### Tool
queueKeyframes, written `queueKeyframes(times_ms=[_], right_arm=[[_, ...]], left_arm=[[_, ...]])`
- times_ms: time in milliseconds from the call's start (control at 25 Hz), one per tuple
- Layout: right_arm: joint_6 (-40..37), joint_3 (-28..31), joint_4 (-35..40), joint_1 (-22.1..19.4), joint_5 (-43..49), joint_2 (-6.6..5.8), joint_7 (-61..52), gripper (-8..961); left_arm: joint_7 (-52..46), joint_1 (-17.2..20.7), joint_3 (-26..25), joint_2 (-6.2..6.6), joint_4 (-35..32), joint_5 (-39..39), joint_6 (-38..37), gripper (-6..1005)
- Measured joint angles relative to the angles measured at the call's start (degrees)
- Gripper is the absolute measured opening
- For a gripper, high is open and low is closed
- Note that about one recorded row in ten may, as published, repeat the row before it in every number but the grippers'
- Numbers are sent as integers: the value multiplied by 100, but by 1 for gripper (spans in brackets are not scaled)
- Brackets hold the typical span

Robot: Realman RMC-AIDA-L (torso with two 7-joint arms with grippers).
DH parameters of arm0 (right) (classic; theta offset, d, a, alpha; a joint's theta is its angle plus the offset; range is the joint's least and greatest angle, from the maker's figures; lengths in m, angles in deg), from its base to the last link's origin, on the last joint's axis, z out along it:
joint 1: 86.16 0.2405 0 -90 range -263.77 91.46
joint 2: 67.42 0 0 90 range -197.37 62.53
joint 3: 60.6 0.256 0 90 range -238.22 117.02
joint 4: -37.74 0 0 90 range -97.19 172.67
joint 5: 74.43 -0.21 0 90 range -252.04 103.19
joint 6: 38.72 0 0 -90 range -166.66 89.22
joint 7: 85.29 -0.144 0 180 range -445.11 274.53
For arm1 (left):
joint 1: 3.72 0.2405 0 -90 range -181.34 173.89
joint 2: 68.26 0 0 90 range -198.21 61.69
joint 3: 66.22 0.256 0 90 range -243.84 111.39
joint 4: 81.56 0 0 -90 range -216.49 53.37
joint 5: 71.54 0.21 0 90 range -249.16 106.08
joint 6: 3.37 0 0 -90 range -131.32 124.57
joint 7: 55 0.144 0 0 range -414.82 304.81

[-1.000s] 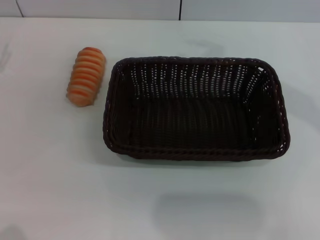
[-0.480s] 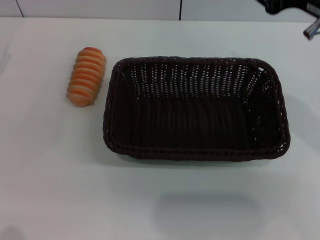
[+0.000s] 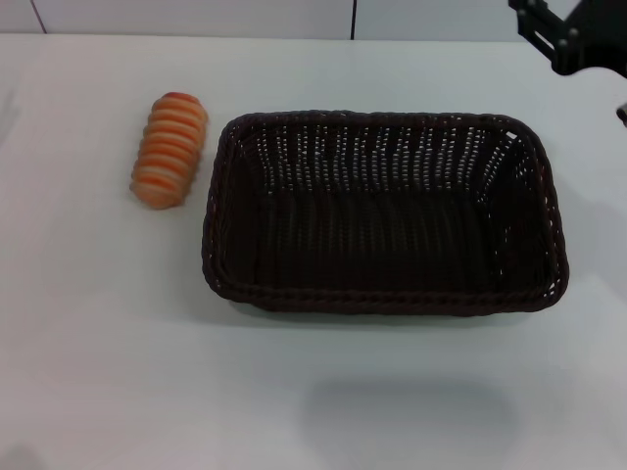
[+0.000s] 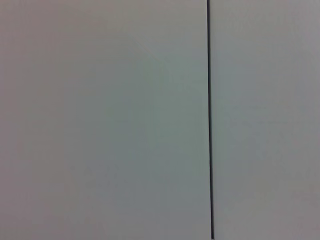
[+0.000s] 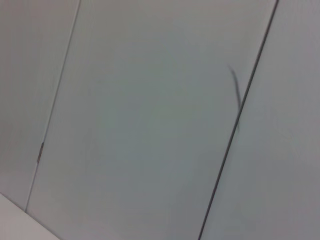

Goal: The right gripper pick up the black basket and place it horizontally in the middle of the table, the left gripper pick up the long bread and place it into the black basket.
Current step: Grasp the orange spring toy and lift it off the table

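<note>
The black basket [image 3: 384,300] lies lengthwise across the middle of the white table [image 3: 108,352], open side up and with nothing in it. The long bread [image 3: 170,149], orange with cream stripes, rests on the table just off the basket's left end without touching it. My right gripper [image 3: 566,37] shows as a black angular shape at the far right corner, above and behind the basket's far right corner, apart from it. My left gripper is out of sight. Both wrist views show only pale panels.
A white wall with a dark vertical seam [image 3: 353,20] runs behind the table's far edge. Bare tabletop stretches in front of the basket and to the left of the bread. Each wrist view shows pale panels crossed by dark seams [image 4: 209,120].
My right arm has come into the head view at the far right corner and now reaches lower and further in. The basket and bread have not moved.
</note>
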Motion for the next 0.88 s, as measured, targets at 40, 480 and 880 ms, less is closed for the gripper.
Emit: queueKeyframes(times_ms=[40,480,880], right_arm=[[0,0,0,0,0,0,0,489],[3555,2589,1500,-485,-2593,4,1508,488],[3368,3353,3211,-375,-2135,-5,2599,491]], left_arm=[[0,0,0,0,0,0,0,758],[-61,-65,108,-31,12,-1,110,759],[-26,-202,293,-42,-111,0,77,759]])
